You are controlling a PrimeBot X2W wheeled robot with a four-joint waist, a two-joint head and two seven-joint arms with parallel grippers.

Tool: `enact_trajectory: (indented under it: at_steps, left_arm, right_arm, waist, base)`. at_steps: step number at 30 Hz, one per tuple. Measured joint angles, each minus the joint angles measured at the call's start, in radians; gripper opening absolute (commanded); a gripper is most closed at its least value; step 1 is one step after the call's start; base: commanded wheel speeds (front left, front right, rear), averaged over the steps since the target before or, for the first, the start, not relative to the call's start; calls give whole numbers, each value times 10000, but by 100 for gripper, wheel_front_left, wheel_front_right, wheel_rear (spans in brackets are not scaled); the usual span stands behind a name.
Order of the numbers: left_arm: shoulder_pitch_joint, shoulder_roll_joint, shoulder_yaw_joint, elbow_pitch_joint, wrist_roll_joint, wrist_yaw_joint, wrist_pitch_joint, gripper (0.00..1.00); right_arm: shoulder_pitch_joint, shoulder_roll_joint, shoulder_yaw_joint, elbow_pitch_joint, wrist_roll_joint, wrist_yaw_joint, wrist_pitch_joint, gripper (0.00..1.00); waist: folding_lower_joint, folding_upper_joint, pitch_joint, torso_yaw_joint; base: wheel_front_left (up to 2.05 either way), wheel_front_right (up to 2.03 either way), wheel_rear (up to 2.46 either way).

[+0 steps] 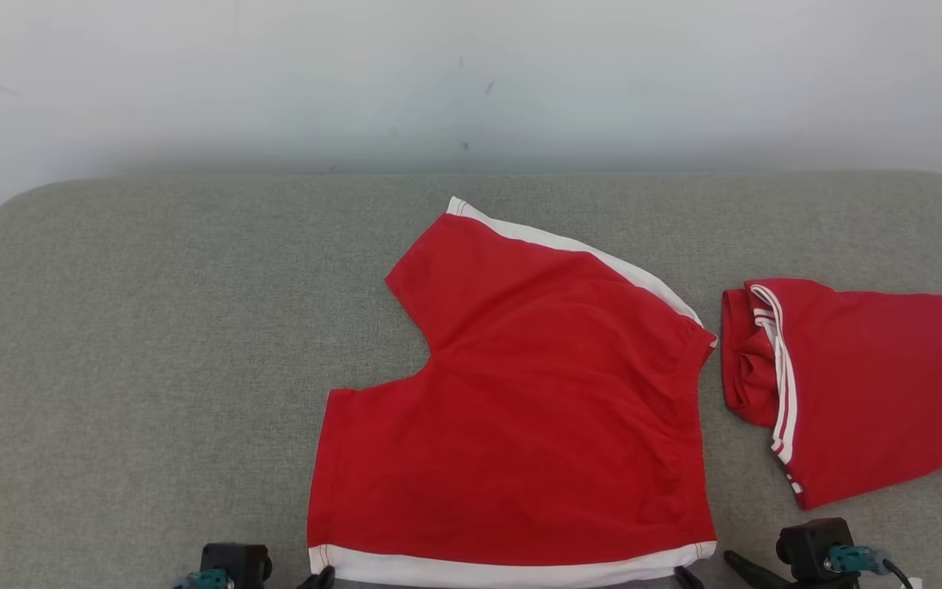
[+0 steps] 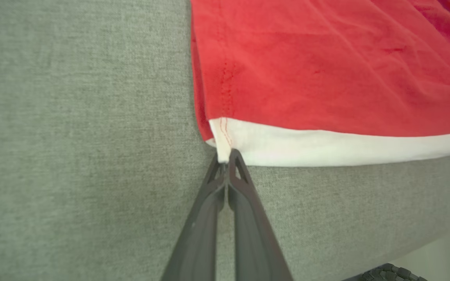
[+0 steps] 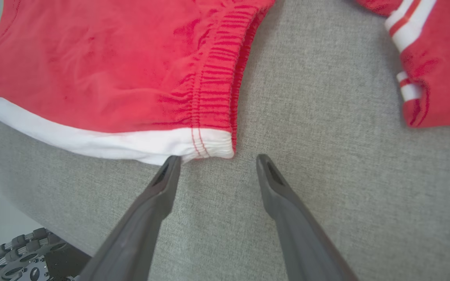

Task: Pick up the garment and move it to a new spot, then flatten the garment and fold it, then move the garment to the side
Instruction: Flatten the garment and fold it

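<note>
Head view: the red garment [image 1: 520,409] lies flat in the middle of the grey cushion [image 1: 152,368]. Its white band [image 1: 512,564] runs left to right along the near edge. The left gripper [image 1: 320,578] sits at the band's left end and the right gripper [image 1: 708,570] at its right end. A 2nd red garment [image 1: 863,384] lies folded, apart from the band, beyond its right end.

Left wrist view: the left gripper [image 2: 227,160] has its 2 fingers pressed together, clamped on the left corner of the white band [image 2: 346,148].

Right wrist view: the right gripper [image 3: 217,160] stands with fingers spread apart, holding nothing. The right corner of the white band [image 3: 92,140] lies just ahead of the gap, and 1 fingertip meets the band's edge.

The coming move likely turns on this: the band's long axis spans both grippers, so the right one needs a short push forward before closing.
</note>
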Motion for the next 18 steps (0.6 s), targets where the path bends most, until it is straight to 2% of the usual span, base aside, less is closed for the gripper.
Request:
enact_trajectory:
  at_steps: [11, 12, 13, 14, 18]
  left_arm:
    - [-188, -40, -48, 272, -4, -15, -322, 0]
    - [-193, -42, -50, 293, -4, -17, -357, 0]
    - [-206, -44, -50, 318, -6, -63, -359, 0]
    - [-221, -42, -50, 345, -6, -73, -389, 0]
    - [-261, -59, -65, 441, -17, -79, -529, 0]
  right_arm:
    - [-426, 52, 128, 516, -247, 63, -90, 100]
    - [-443, 54, 142, 564, -249, 92, -107, 95]
    - [-475, 46, 186, 587, -305, 117, -121, 33]
    - [-505, 44, 207, 604, -351, 182, -163, 0]
    - [-585, 59, 253, 677, -408, 278, -253, 0]
  waist:
    - [-1, 0, 158, 62]
    - [-1, 0, 168, 61]
    - [-1, 0, 177, 60]
    - [-1, 0, 187, 58]
    - [-1, 0, 229, 51]
  base:
    - [0, 0, 0]
    - [0, 0, 0]
    - [0, 0, 0]
    - [0, 0, 0]
    - [0, 0, 0]
